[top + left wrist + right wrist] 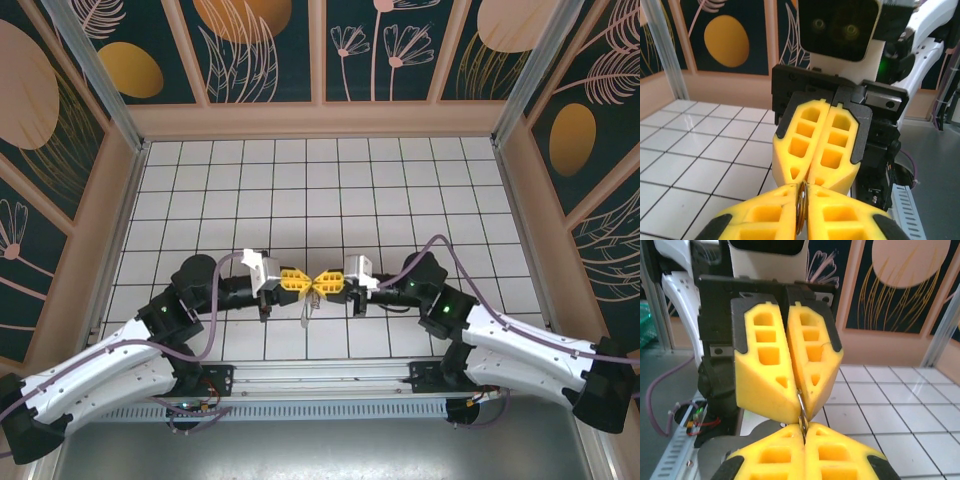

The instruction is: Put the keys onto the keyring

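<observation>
Over the middle of the tiled table my left gripper and right gripper meet tip to tip. In the left wrist view my left gripper is opening around the keyring's small metal ring, which stands edge-on between its yellow fingers. The right gripper faces it with its tips shut on the ring. From the right wrist, the ring's thin edge runs from the left gripper down into my shut right gripper. A small thin piece hangs below the tips; key or strap, I cannot tell.
The white tiled floor stretches back to the wooden rim and patterned walls. A metal rail with the arm bases runs along the near edge. Both arms reach inward from the left and right.
</observation>
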Robot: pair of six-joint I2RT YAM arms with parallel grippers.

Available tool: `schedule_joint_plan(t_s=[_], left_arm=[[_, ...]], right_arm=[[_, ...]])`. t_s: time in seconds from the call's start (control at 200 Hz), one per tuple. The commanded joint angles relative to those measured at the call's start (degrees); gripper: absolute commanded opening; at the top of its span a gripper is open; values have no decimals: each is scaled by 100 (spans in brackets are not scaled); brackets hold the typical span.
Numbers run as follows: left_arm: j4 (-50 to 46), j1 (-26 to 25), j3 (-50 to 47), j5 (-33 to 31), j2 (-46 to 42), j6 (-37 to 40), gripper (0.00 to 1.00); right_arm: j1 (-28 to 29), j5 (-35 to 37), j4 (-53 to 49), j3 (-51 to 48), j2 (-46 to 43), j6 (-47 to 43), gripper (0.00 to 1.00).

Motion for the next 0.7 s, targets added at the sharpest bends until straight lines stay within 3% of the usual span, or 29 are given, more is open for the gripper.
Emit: schedule_joint_plan(t_s=[0.0,0.17,0.355,0.545,0.696], left_arm=[[-615,-69,218,180,263,145,12],[-1220,-71,464,163,579,332,7],[-1206,-69,392,45,583,304,0],[-662,-67,135,-215,309,52,0],[229,-67,-250,-61,-83,-257,0]], right_arm=[[2,249,-869,597,231,-432,0],[12,302,-1693,1106,326,-621,0],[64,454,-2034,1344,343,-787,0],[91,319,-1796,1243,150,-701,0],[91,9,-1258,808,-107,-534,1]])
